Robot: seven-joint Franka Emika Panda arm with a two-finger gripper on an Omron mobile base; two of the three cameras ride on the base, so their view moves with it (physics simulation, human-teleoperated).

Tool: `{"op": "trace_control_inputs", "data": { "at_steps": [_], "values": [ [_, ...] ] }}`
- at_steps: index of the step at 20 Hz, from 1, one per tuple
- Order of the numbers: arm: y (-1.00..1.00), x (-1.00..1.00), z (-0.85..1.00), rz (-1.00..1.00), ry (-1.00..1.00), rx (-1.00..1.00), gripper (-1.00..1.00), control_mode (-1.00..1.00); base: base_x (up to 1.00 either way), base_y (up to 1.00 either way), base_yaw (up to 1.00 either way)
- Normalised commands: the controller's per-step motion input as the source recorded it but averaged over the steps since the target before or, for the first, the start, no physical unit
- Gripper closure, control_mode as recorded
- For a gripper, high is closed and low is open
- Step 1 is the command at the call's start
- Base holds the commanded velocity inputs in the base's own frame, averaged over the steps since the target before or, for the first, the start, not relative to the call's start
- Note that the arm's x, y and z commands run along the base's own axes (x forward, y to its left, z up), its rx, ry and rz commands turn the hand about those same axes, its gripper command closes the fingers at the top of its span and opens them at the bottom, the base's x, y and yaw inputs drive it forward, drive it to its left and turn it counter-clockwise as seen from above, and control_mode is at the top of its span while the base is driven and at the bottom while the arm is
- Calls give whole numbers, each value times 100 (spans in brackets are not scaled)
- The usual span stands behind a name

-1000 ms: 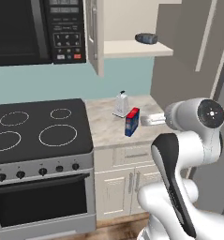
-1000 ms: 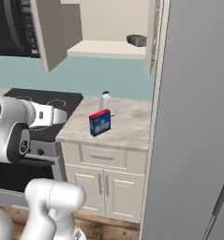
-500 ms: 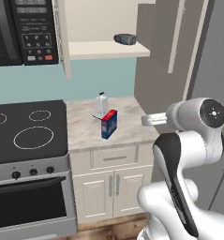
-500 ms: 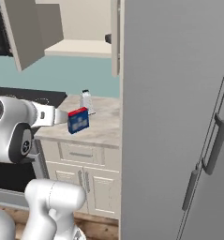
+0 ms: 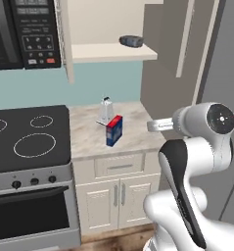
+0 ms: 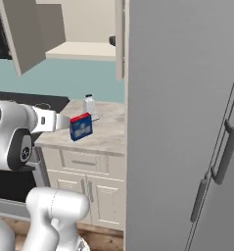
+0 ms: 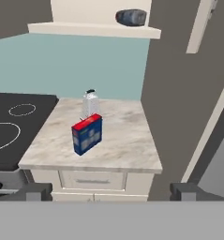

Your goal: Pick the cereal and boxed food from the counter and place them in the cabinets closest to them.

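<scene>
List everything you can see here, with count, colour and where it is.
Box: one, dark blue with red top, on the counter.
Grater: one, silver, behind the box.
Counter: one, beige marbled, right of the stove.
Stove: one, black glass, left.
Microwave: one, black, above the stove.
Cabinet: one, cream, doors open, above the counter.
Canister: one, dark blue-grey, on the cabinet shelf.
Fridge: one, grey, right.
Gripper: one, dark jaws open, facing the counter.
</scene>
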Motion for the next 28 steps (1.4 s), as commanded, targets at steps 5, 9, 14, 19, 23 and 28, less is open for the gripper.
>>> {"op": "trace_control_inputs", "data": {
  "at_steps": [5, 9, 14, 19, 23, 28],
  "values": [
    [0, 0, 0, 0, 0, 0, -100, 100, 48, -8, -2],
    [0, 0, 0, 0, 0, 0, -100, 100, 48, -8, -3],
    [0, 0, 0, 0, 0, 0, -100, 100, 51, -6, -3],
    [0, 0, 0, 0, 0, 0, -100, 100, 54, -4, -4],
    [0, 0, 0, 0, 0, 0, -100, 100, 53, -2, -5],
    [0, 0, 0, 0, 0, 0, -100, 100, 40, -1, -3]
  ]
}}
